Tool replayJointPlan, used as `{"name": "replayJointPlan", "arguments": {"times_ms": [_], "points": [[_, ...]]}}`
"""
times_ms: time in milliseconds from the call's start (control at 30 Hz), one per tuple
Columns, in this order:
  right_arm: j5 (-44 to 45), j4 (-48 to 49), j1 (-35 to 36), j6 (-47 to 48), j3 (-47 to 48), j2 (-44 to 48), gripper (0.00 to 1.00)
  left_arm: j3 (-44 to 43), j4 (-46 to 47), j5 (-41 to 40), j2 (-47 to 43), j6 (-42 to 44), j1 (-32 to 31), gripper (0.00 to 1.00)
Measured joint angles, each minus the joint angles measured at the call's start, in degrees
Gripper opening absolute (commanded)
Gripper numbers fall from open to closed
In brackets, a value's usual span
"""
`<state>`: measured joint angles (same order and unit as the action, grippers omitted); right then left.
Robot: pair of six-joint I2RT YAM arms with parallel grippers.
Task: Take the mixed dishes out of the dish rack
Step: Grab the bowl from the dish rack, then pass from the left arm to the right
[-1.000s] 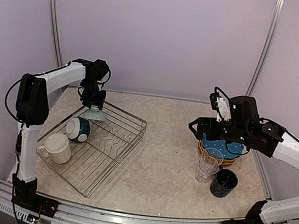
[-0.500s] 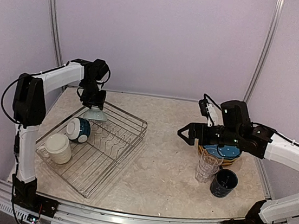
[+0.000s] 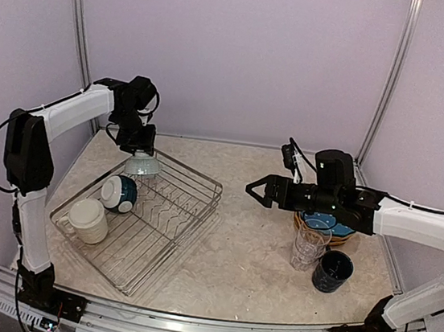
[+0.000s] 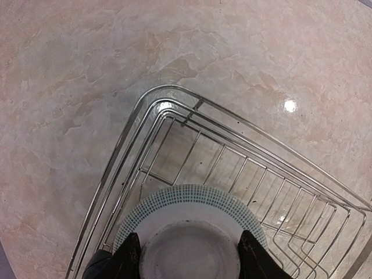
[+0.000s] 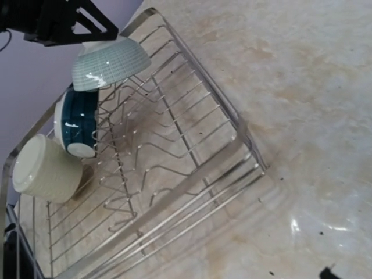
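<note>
The left fingers (image 4: 127, 258) pinch an upturned teal-dotted bowl (image 4: 189, 232) just above the dish rack's (image 5: 192, 186) far corner. It should lift clear of the wire rim before swinging away (a snag would drag the rack). The right fingers (image 3: 259, 182) stand spread, well right of the rack.

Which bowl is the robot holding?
The pale dotted bowl, upside down between the left fingers. The dark teal bowl just lies on its side in the rack, untouched.
</note>
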<state>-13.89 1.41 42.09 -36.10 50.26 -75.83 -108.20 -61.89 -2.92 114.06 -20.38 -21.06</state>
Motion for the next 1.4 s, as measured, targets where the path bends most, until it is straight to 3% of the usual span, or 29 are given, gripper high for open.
{"name": "replayJointPlan", "arguments": {"times_ms": [300,567,767,1033,1300,1400], "points": [[-1.6,3.8,0.6,-1.5,4.5,-6.2,0.96,1.8,1.6,7.3,-3.8,-1.2,-0.3,0.29],[-1.9,4.4,3.0,1.4,14.0,-15.2,0.96,4.5,4.3,15.3,-5.0,-2.6,1.0,0.28],[3.7,1.2,6.2,11.8,22.6,-20.6,0.96,8.3,8.4,25.7,-8.3,-6.0,4.0,0.27],[11.1,1.0,11.0,27.6,27.1,-26.5,0.96,14.7,15.0,41.2,-11.6,-12.9,6.4,0.26],[16.4,13.3,12.3,40.6,25.0,-29.3,0.94,23.9,23.1,56.6,-13.8,-22.0,8.0,0.26],[16.3,16.9,12.3,42.7,25.4,-31.3,0.88,26.8,26.4,60.5,-14.4,-25.0,8.0,0.26]]}}
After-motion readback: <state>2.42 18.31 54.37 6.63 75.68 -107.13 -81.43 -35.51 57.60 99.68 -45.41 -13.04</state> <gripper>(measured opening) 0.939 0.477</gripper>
